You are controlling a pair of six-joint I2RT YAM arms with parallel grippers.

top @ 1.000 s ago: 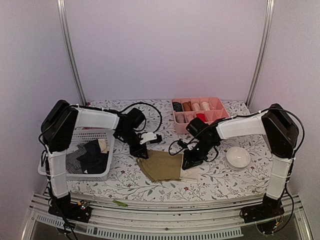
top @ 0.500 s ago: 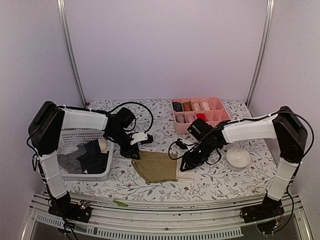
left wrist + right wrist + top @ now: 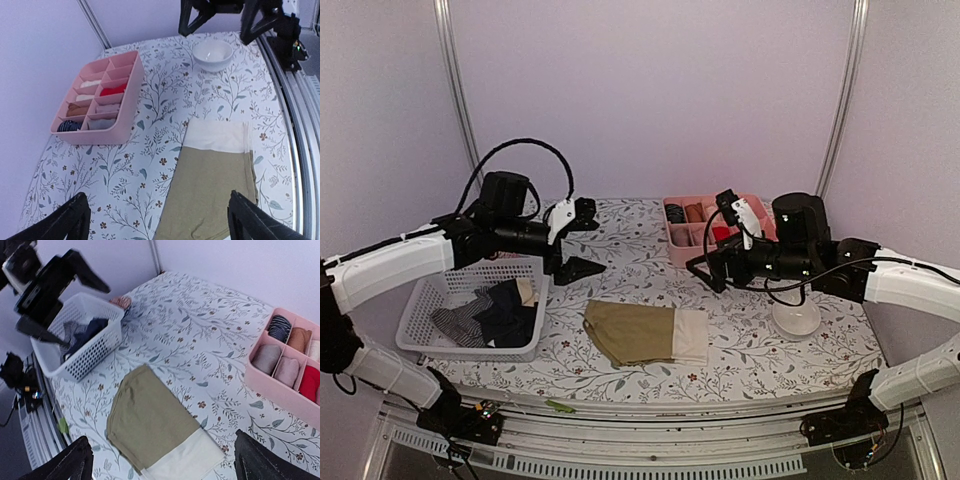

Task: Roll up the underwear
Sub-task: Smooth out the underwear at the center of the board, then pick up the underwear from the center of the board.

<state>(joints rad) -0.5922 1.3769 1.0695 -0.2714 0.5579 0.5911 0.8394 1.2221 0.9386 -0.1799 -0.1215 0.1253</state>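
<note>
- Olive-tan underwear [image 3: 632,332] lies flat on the table [image 3: 770,355], near the front edge and between the two arms. We see it folded to a rough rectangle and not rolled.
- We note a cream band [image 3: 692,335] forming the right end of this garment in the top view. Both wrist views show the same band lying smooth against the olive-tan cloth.
- We find the left gripper [image 3: 582,240] raised above the table, behind and to the left of the garment and well apart from it. Its jaws stand spread wide, with nothing between them.
- We find the right gripper [image 3: 713,238] raised in front of the pink tray [image 3: 767,216], behind and to the right of the garment and clear of it. Its jaws are likewise spread wide and grip nothing.
- We locate the white mesh basket [image 3: 416,312] at the left side of the table, under the left arm. It holds further underwear [image 3: 492,310] in a loose heap: dark, striped and cream pieces.
- We locate the pink tray at the back right of the table. Its compartments hold rolled pieces [image 3: 111,90] in red, brown, cream, grey and dark stripes.
- We see a white bowl [image 3: 796,316] standing on the table to the right of the garment, apart from it and near the right arm.
</note>
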